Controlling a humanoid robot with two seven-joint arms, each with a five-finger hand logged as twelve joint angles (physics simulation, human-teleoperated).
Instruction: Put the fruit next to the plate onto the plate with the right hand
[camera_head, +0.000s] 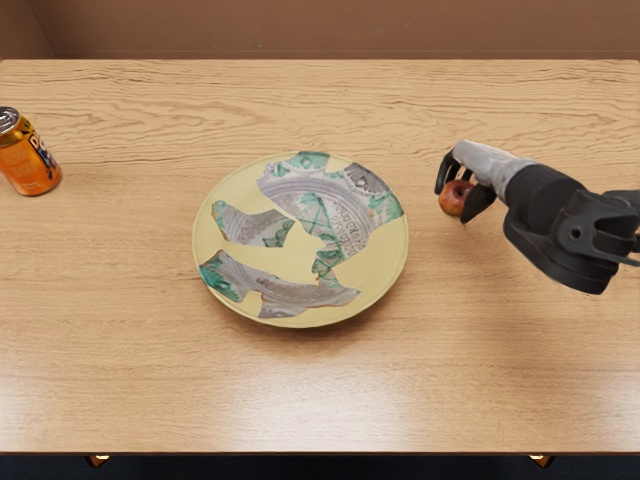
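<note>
**Right hand gripping the red fruit beside the plate**

We are looking down at a slant on a light wooden desk (320, 380) with a clear grain running from 9 o'clock to 3 o'clock. The right hand (472, 178) is coming in from the 3 o'clock edge of the view on a bulky dark forearm, and it is gripping a small red fruit (455, 197). Its dark fingers (443, 172) are curling over the top of the fruit and down both of its sides. We are therefore seeing only the rounded reddish-orange part that is showing between them.

The fruit is sitting off the plate, at about 2 o'clock from the plate's centre. It is near the rim but apart from it, with a strip of bare wood showing between the two. We are not able to tell whether the fruit is resting on the desk or being held just above it.

The plate (382, 268) is lying flat near the middle of the desk. It is round and pale yellow, and it is carrying broken grey and green patches of pattern across its face.

An orange drink can (28, 155) is sitting at about 10 o'clock from the plate, well apart from it, against the 9 o'clock edge of the view. Its silver top is pointing toward 11 o'clock.
</note>
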